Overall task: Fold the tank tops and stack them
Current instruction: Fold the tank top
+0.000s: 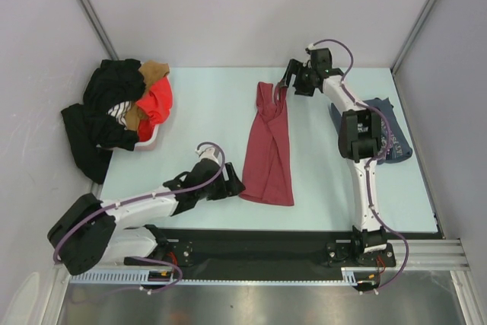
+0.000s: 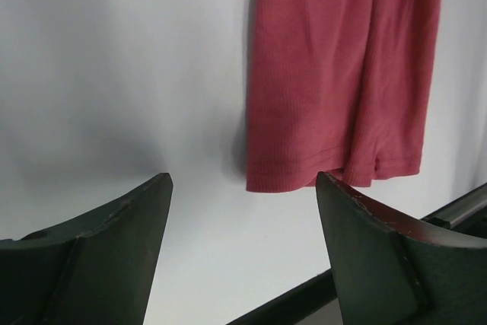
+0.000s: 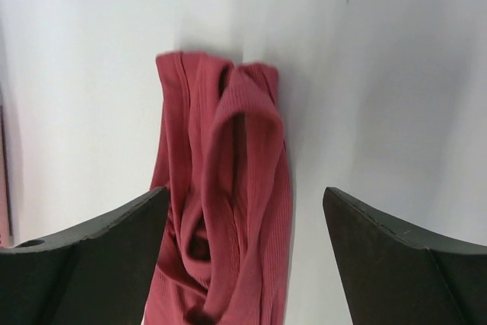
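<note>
Nearest me, the L arm lies low along the front of the table [image 1: 198,104]. The left gripper [image 1: 232,184] has its jaws spread wide w/ nothing between them, only bare tabletop. It sits just beside the hem corner of the maroon tank top [image 1: 270,150]; in the left wrist view that hem [image 2: 335,74] is ahead and a bit to the right of the gripper [image 2: 243,188], not touching.

The maroon top lies mid-table in a long narrow strip, folded lengthwise, hem toward the front and straps toward the back.

Further in, the R arm reaches over to the strap end. The right gripper [image 1: 285,78] is also wide open, holding nothing. In the right wrist view the bunched straps [image 3: 228,188] lie between its fingers but clear of both.

On the right side, the blue-grey tank top [image 1: 396,138] lies folded flat, partly hidden behind the R arm.

Far left: a heap of black clothes [image 1: 106,112] w/ an orange-red garment [image 1: 156,104] in it.
</note>
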Tool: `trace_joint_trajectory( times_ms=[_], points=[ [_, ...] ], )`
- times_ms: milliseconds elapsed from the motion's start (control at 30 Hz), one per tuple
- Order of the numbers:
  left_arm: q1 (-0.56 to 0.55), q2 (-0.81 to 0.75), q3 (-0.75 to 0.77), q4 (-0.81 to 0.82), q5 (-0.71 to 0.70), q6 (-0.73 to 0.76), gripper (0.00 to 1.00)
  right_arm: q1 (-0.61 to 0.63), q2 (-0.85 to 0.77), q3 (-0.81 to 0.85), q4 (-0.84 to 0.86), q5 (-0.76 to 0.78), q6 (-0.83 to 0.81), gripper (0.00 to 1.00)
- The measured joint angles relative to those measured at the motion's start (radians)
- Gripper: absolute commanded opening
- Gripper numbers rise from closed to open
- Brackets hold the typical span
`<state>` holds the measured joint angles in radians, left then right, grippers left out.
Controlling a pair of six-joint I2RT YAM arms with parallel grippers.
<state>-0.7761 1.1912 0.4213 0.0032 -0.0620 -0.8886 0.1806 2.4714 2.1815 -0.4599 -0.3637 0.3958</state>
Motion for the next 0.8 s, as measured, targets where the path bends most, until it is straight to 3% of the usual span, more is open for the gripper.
trace_joint_trajectory(
  times_ms=[300,333,400,500,567,633,800],
  points=[
    [0.000,0.128,0.037,0.099,0.055,0.008,0.62,0.000,0.131,0.143,0.006,-0.026,0.032,0.58],
    [0.000,0.143,0.040,0.107,0.059,0.008,0.56,-0.002,0.148,0.152,0.010,-0.035,0.037,0.51],
    [0.000,0.159,0.041,0.124,0.065,0.006,0.47,-0.004,0.174,0.158,0.017,-0.051,0.050,0.25],
    [0.000,0.175,0.040,0.142,0.071,0.003,0.21,-0.009,0.199,0.159,0.032,-0.078,0.074,0.03],
    [0.000,0.180,0.035,0.159,0.075,0.000,0.06,-0.019,0.208,0.167,0.039,-0.098,0.091,0.02],
    [0.000,0.184,0.023,0.183,0.082,-0.005,0.00,-0.034,0.222,0.183,0.055,-0.125,0.115,0.02],
    [-0.027,0.195,-0.019,0.250,0.074,-0.035,0.00,-0.076,0.286,0.253,0.103,-0.188,0.172,0.04]
  ],
)
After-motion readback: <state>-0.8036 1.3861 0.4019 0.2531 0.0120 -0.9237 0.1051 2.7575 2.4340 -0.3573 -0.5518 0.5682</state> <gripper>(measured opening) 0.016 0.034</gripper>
